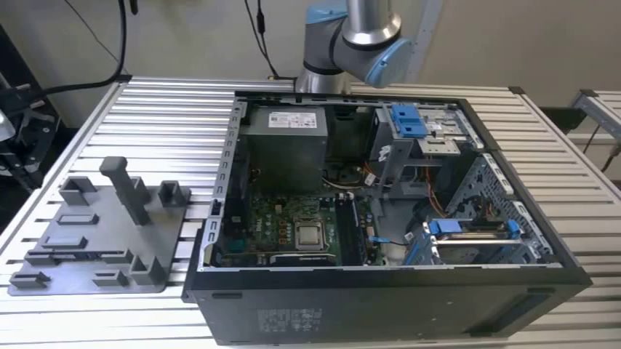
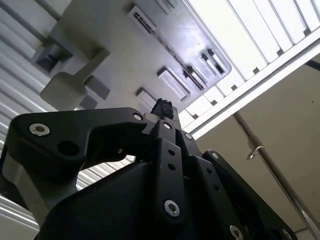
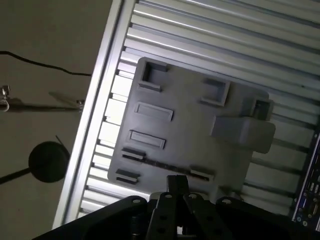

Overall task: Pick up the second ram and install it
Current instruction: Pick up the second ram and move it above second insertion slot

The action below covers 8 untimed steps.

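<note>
**Ribbed metal tabletop in a pale, plain room**

The tabletop (image 1: pixel 155 109) is made of silvery ribbed slats, which catch a bright glare in the second wrist view; past its edge rises a pale, bare wall (image 1: pixel 194 36), with black cables (image 1: pixel 124 43) hanging down it; a second slatted table (image 1: pixel 601 109) stands just off the edge at the exterior view's right; dark equipment (image 1: pixel 19 131) stands off the opposite edge; in the first wrist view the floor (image 3: pixel 45 30) is dull brown, crossed by a thin cable (image 3: pixel 45 66), with a round black stand base (image 3: pixel 48 161) near the tabletop's edge.
</note>
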Each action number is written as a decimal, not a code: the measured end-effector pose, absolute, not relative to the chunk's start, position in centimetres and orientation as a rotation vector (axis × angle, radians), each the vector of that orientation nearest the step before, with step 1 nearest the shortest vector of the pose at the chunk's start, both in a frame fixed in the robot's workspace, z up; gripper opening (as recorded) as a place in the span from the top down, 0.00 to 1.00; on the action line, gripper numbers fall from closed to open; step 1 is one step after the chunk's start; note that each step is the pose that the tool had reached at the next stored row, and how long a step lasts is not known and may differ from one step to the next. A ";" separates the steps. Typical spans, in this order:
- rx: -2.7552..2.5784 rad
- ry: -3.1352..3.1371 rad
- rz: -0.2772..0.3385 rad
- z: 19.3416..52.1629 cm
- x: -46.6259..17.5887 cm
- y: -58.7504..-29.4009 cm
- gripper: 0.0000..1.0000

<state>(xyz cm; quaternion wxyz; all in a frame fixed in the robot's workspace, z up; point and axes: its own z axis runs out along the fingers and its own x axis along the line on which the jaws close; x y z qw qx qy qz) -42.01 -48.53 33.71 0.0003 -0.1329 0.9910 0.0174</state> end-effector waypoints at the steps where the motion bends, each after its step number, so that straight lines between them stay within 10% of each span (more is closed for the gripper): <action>1: -0.429 3.111 0.054 33.7 -42.0 -48.5 0.89; 8: -0.486 3.103 0.055 33.7 -42.0 -48.5 0.89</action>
